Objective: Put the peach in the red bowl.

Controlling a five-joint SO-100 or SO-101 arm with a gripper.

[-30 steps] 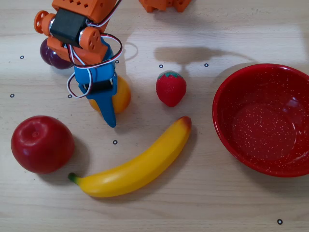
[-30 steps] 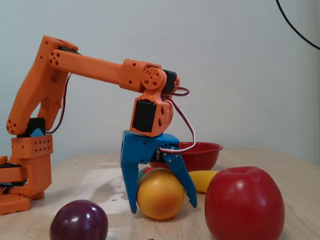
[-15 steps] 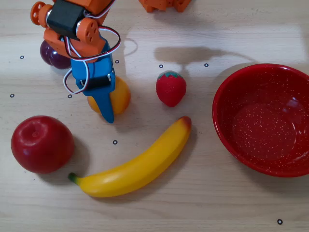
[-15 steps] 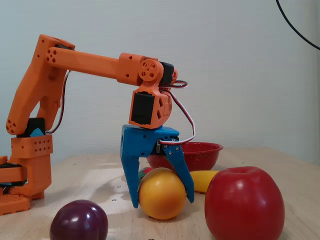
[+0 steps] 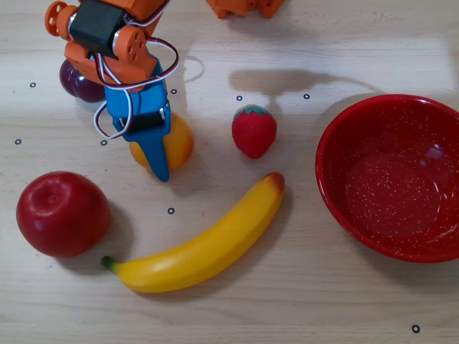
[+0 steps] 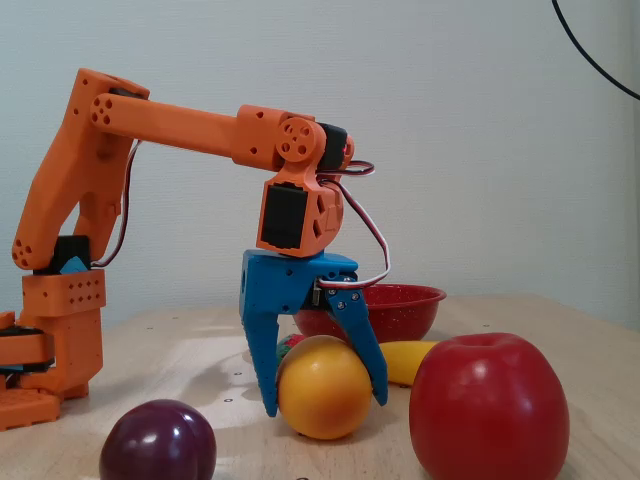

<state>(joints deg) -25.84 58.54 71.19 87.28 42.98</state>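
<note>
The peach (image 5: 181,140) is a glossy yellow-orange ball resting on the wooden table, left of centre in the overhead view. My blue gripper (image 5: 154,147) comes down over it from above. In the fixed view the gripper (image 6: 324,405) has one finger pressed against each side of the peach (image 6: 322,390), with the fingertips near the tabletop. The red bowl (image 5: 326,154) with white speckles stands empty at the right edge in the overhead view, and its rim (image 6: 405,296) shows behind the gripper in the fixed view.
A dark-red apple (image 5: 63,213) lies at the left front, a banana (image 5: 204,244) runs diagonally across the middle, and a strawberry (image 5: 254,131) sits between peach and bowl. A purple plum (image 5: 77,86) lies under the arm. The orange arm base (image 6: 55,340) stands at the left.
The fingers have drawn in from a wider straddle until they touch the peach. The wrist has shifted slightly toward the base. The peach has barely moved.
</note>
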